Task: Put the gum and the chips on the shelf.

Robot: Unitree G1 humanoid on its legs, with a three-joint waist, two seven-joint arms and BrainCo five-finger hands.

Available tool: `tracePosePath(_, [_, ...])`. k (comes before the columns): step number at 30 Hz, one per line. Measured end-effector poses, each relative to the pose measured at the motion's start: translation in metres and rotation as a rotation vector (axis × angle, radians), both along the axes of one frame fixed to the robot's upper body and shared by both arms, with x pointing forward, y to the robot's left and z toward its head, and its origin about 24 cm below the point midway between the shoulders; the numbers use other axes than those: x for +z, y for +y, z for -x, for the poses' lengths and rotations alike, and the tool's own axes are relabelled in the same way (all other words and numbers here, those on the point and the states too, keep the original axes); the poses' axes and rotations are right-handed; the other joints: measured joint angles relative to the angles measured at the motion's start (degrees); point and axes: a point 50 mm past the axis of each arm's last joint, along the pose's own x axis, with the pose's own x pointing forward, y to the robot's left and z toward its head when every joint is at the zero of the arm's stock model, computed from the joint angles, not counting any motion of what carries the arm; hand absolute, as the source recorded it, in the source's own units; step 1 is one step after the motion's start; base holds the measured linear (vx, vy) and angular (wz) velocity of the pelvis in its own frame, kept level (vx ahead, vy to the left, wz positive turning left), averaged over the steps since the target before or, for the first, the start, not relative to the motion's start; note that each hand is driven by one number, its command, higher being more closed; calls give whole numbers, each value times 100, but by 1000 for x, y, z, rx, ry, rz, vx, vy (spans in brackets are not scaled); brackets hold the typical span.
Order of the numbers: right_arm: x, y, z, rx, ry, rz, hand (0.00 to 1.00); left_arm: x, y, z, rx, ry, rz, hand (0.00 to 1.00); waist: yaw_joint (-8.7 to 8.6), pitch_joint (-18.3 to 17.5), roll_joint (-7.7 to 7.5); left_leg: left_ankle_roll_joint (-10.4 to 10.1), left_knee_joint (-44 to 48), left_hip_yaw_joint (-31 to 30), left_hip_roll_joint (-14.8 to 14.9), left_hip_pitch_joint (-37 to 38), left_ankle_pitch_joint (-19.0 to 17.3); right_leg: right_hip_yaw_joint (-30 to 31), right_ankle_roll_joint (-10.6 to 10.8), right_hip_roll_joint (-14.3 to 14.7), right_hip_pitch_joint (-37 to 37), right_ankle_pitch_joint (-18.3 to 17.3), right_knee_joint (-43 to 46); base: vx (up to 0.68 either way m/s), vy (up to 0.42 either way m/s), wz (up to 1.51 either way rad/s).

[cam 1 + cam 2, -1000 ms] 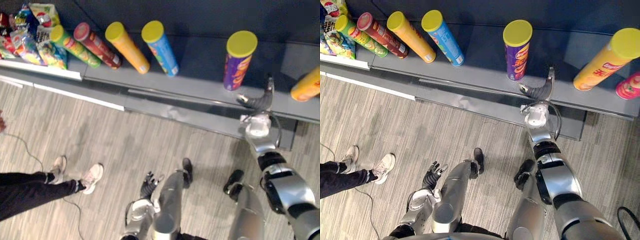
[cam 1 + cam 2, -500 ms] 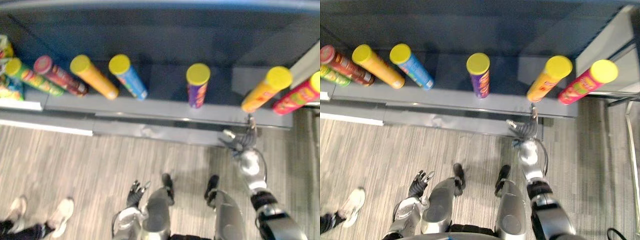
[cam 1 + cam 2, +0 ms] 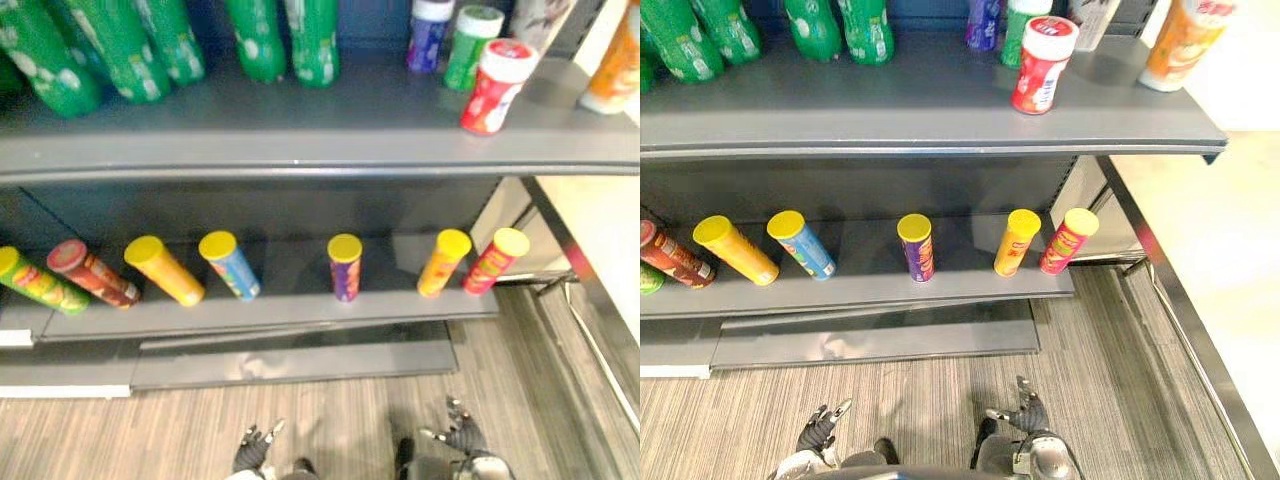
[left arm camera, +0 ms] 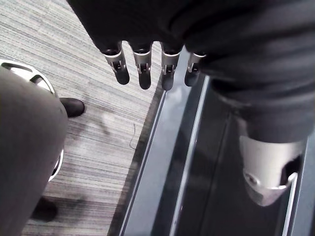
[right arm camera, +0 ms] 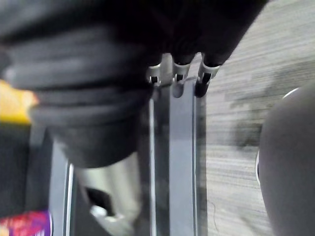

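Note:
Several chip cans stand tilted in a row on the lower shelf (image 3: 300, 312): a purple can (image 3: 345, 268) in the middle, an orange can (image 3: 443, 262) and a pink-red can (image 3: 495, 260) to its right, a blue can (image 3: 800, 245) and a yellow-orange can (image 3: 735, 250) to its left. On the upper shelf (image 3: 940, 125) a red tub with a white lid (image 3: 495, 85) stands near the front edge. Behind it are a green tub (image 3: 468, 32) and a purple tub (image 3: 428, 30). My left hand (image 3: 250, 455) and right hand (image 3: 1025, 415) hang low over the floor. Both are open and hold nothing; the fingers (image 4: 142, 69) are straight.
Green bottles (image 3: 120, 45) fill the left of the upper shelf, and an orange container (image 3: 1180, 45) stands at its right end. A grey plinth (image 3: 290, 362) runs under the lower shelf. A metal rail (image 3: 1180, 330) and a pale surface lie to the right.
The camera has tilted up and pulled back, bringing the upper shelf into view. My right hand has come away from the lower shelf's edge and now hangs low by the floor.

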Motion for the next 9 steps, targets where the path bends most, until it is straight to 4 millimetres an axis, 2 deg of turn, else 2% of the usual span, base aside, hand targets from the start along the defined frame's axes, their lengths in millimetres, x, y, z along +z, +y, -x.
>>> tracePosePath(2, [-5, -6, 7, -103, 35, -3, 0, -1, 0, 3, 29, 4, 17, 0, -16, -37, -13, 3, -95, -16, -2, 100, 44, -58, -4, 25, 129, 32, -114, -13, -16, 11])
tracePosePath(4, [-15, -20, 23, -333, 107, -33, 0, -5, -1, 10, 90, 23, 48, 0, -13, -150, 5, -4, -254, -55, -29, 246, 96, -133, 13, 36, 281, 52, -267, -1, -7, 14])
tracePosePath(5, [-15, -22, 25, -356, 114, -35, 0, -5, -1, 11, 95, 25, 51, 0, -13, -151, 9, -4, -272, -55, -33, 274, 100, -135, 18, 38, 311, 58, -288, 15, 6, 7])
tracePosePath(7, [-23, -28, 43, -467, 192, -52, 0, -8, -3, 17, 143, 44, 75, 0, -52, -187, 42, -5, -308, -56, -62, 356, 100, -144, 45, 41, 445, 105, -425, 0, 0, 0])
tracePosePath(9, [-27, -29, 55, -489, 256, -54, 0, -10, -2, 21, 180, 61, 87, 0, -95, -197, 54, -7, -310, -57, -79, 381, 97, -155, 62, 41, 530, 155, -517, 0, 0, 0])
